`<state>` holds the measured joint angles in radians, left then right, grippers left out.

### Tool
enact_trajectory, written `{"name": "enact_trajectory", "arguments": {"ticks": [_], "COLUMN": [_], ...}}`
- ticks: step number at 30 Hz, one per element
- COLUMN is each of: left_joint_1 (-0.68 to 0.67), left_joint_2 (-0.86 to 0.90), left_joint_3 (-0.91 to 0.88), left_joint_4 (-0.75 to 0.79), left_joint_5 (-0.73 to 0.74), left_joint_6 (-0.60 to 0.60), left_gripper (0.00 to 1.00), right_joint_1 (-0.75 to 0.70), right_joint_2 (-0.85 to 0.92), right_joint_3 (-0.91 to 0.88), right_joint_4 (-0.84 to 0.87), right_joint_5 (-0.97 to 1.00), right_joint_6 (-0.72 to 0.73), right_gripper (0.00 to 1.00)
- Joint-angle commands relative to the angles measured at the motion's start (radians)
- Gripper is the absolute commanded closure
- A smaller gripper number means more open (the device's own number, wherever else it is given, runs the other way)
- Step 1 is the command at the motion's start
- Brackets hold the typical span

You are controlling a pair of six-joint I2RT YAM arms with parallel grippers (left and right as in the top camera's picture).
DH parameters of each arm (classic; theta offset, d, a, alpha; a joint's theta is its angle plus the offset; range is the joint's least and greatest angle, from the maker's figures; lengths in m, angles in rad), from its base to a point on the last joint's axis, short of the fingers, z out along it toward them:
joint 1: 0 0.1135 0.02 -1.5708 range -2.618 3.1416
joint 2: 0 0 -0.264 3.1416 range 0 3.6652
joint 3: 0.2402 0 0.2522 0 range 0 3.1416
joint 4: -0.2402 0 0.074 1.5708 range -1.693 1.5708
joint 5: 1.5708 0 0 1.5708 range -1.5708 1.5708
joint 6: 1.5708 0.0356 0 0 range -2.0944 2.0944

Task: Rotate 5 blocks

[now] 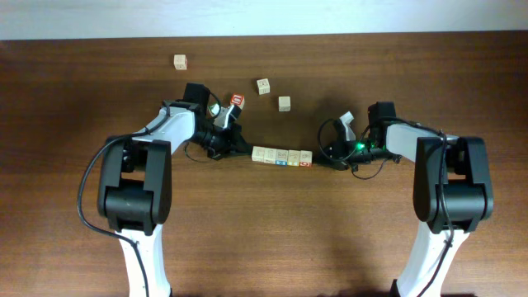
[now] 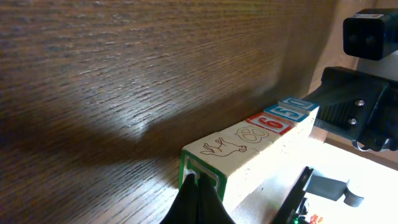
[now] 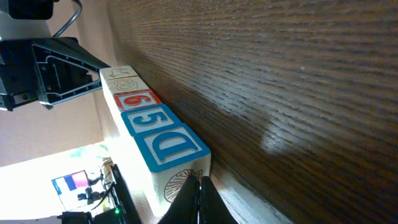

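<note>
Clamp step in hand: the row of five blocks [image 1: 281, 156] lies mid-counter [image 1: 264, 239], with the left jaws closed and empty against its 9 o'clock end and the right jaws likewise at 3 o'clock; the next move probably calls for both arms swinging together under even end pressure, so the row turns without buckling.

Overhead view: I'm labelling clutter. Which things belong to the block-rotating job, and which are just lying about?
In the job:
row of five blocks
left gripper and right gripper, both shut at its ends

Lying about:
back-left block
red-printed block
upper pale block
lower pale block
</note>
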<state>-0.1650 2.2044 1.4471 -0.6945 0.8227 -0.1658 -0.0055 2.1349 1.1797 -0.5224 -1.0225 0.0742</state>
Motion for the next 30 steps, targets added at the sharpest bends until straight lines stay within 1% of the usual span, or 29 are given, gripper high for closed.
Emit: {"name": "enact_trajectory", "arguments": {"ticks": [1, 9, 19, 30], "left_joint_1": [-0.031, -0.031, -0.031, -0.031], "left_joint_2": [0.013, 0.014, 0.013, 0.013], "left_joint_3": [-0.006, -0.006, -0.006, -0.006], "left_joint_4": [0.002, 0.002, 0.002, 0.002], "left_joint_5": [0.075, 0.076, 0.075, 0.076], "left_joint_6": [-0.006, -0.006, -0.006, -0.006], "left_gripper": [1.0, 1.0, 1.0, 1.0], "right_joint_1": [0.073, 0.11, 0.111, 0.111], "right_joint_2": [0.014, 0.009, -0.04, -0.076], "right_joint_3": [0.0, 0.027, 0.032, 0.033], "right_joint_4": [0.004, -0.005, -0.02, -0.019], "right_joint_5": [-0.122, -0.122, -0.122, -0.122], "right_joint_6": [-0.014, -0.014, -0.013, 0.021], "right_gripper": [0.95, 0.95, 0.95, 0.95]}}
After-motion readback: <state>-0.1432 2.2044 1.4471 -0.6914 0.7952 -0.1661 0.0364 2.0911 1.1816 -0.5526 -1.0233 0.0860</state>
